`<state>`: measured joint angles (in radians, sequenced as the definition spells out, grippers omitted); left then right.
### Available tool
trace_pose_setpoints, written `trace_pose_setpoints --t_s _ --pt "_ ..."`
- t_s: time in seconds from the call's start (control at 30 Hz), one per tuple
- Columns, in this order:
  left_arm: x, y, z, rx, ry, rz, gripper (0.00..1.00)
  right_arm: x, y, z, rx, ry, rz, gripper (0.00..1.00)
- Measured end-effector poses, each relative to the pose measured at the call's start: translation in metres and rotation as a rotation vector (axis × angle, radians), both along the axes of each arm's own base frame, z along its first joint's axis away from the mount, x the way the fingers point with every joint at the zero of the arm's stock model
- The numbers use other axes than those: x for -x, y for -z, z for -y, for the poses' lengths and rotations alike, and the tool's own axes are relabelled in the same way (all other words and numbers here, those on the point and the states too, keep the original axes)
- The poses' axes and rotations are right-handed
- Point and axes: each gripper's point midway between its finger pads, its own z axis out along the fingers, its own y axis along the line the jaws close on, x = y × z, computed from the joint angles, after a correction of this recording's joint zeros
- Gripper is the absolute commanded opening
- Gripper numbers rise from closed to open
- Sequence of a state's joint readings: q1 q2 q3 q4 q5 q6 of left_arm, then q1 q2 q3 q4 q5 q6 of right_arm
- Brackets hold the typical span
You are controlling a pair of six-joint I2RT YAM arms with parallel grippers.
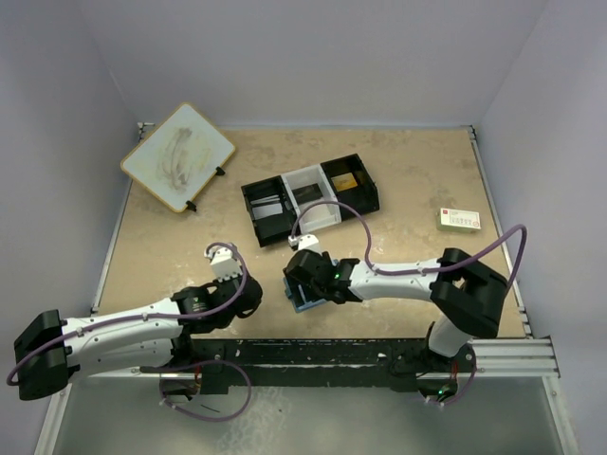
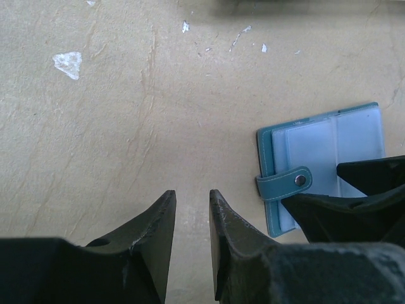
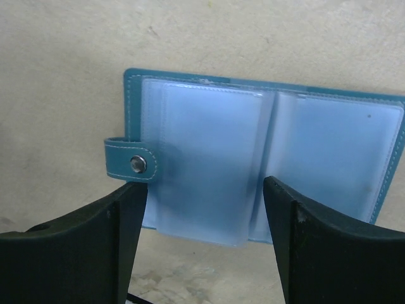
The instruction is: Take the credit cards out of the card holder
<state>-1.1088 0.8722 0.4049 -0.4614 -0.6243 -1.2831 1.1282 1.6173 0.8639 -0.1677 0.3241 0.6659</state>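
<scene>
**open card holder under right end effector: handling notes**

right end effector (image 3: 202,190): jaws wide apart, holding nothing. they hang over the near edge of the card holder (image 3: 329,152), with a loose sleeve (image 3: 209,164) between the two fingers. whether the tips touch it cannot be told.

left end effector (image 2: 191,197): jaws nearly together with a thin gap and nothing in it, over bare table (image 2: 95,158) just left of the holder.

the card holder lies open like a book, flat on the table near the front edge. its snap tab (image 3: 133,161) is undone and sticks out on one side. the sleeves are pale and frosted, and i cannot tell whether cards sit in them.

handling, as judged:
- light and thin, so it will likely slide or lift with any pull unless pinned.
- the cover looks like soft stitched leatherette and should flex.
- the sleeves look like slick, floppy plastic, a poor place to grip.
- best hold is the cover edge or tab with one end effector, to anchor it.
- a card would be stiff and should be pinched at an exposed edge, then drawn along the sleeve opening.

the compartment tray (image 1: 308,199) stands further back, well apart.
</scene>
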Motion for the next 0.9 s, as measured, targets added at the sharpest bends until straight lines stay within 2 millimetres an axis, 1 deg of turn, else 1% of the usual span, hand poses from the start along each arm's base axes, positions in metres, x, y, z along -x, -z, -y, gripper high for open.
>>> trace_pose_setpoints --t_s 0.17,0.3,0.43,0.67,0.83,0.9 --pt "0.000 0.001 -0.003 -0.009 -0.009 -0.003 0.26 0.000 -0.003 -0.015 -0.004 -0.028 0.008 0.78" --pt "0.000 0.001 -0.004 -0.014 -0.010 -0.003 0.26 0.002 0.000 -0.017 0.009 -0.042 0.006 0.77" --pt "0.000 0.002 -0.004 -0.015 -0.011 -0.003 0.26 0.000 0.003 -0.017 0.035 -0.032 0.015 0.69" --pt "0.001 0.004 -0.005 -0.025 -0.011 -0.008 0.26 -0.007 0.004 -0.020 0.048 0.009 0.035 0.50" --pt "0.001 0.004 -0.006 -0.030 -0.010 -0.010 0.26 -0.007 0.003 -0.020 0.030 0.020 0.039 0.44" --pt "0.001 0.004 -0.006 -0.029 -0.011 -0.010 0.26 -0.007 0.003 -0.018 0.020 0.025 0.042 0.39"
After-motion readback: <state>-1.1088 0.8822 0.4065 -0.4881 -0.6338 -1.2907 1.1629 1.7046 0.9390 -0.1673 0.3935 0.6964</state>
